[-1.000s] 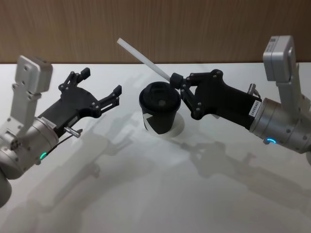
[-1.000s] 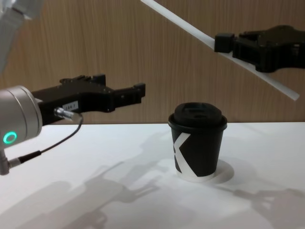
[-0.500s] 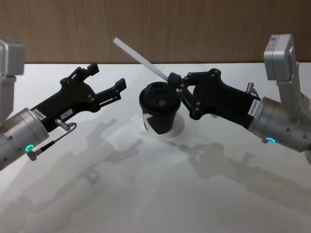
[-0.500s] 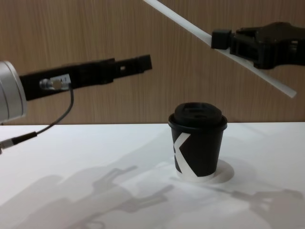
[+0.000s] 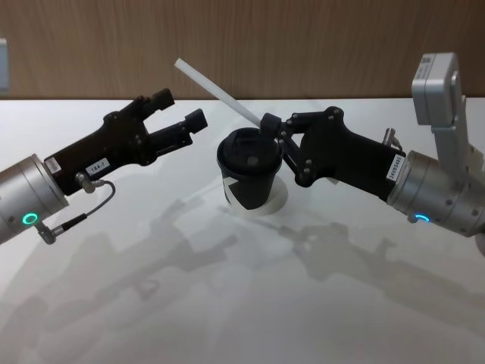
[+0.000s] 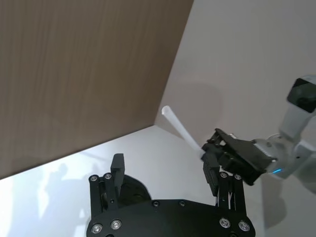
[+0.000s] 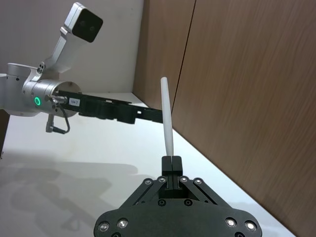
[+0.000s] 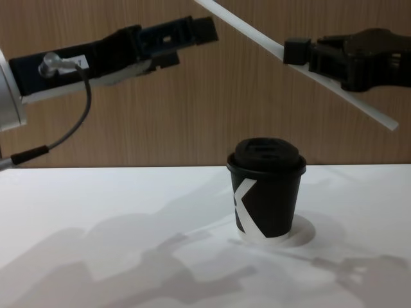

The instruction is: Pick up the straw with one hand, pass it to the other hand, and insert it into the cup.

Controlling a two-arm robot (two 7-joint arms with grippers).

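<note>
Above the cup [image 8: 268,192], clear of the table [image 5: 227,303]: the straw [image 8: 334,86], clamped between the closed fingers of the right gripper [image 8: 298,54], with length showing on both sides of the grip. Long axis slanted, not upright. The high end points up and toward the robot's left, and the low end drops to the right. From the right wrist, the straw [image 7: 168,118] runs straight out past the fingertips [image 7: 170,160]. The right arm comes in from the right, its gripper [image 5: 273,130] aimed left, well above the lid's rim. The left arm stretches in from the left, raised and angled up. The left gripper [image 5: 180,108] has its fingers spread apart and holds nothing, with its tips near the straw's upper half but not touching. The cup [image 5: 248,171] stands upright, lid on, between the two grippers.
</note>
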